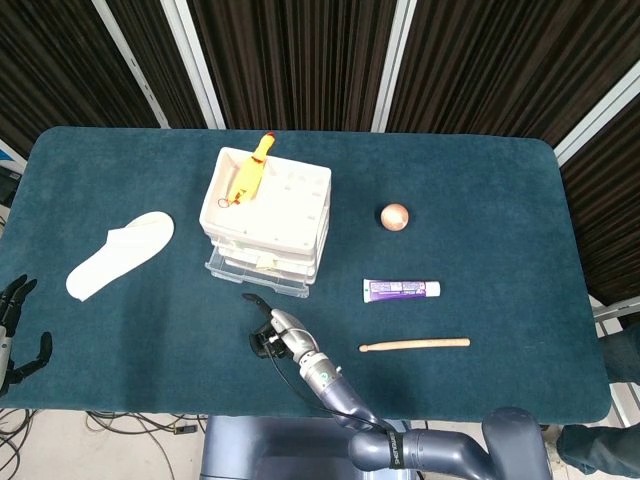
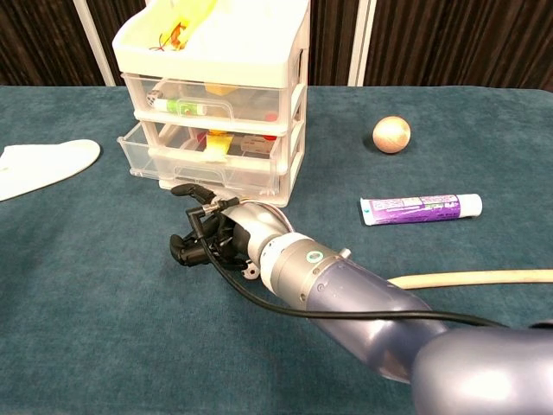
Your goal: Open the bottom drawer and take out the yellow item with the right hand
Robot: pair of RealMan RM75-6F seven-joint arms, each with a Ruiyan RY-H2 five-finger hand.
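Silver-blue arm, blk hand, blk cable

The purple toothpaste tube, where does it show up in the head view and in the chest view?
Head view: toothpaste tube right of centre, right of the drawer unit.
Chest view: tube at right, on the cloth.
Shared landmark: wooden ball just beyond it.
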